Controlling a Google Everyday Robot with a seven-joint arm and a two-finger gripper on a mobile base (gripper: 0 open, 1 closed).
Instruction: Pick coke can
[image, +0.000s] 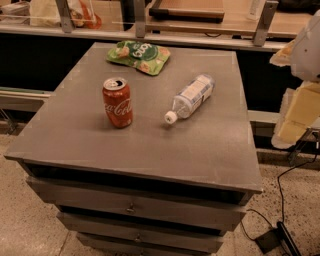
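The coke can is a red can with white script and a silver top. It stands upright on the left-middle of the grey cabinet top. My arm's white and pale-yellow end, with the gripper, hangs at the right edge of the view, beyond the cabinet's right side. It is far from the can and touches nothing on the cabinet.
A clear plastic water bottle with a white cap lies on its side right of the can. A green snack bag lies at the back. The cabinet has drawers below. A counter runs behind. Cables lie on the floor at right.
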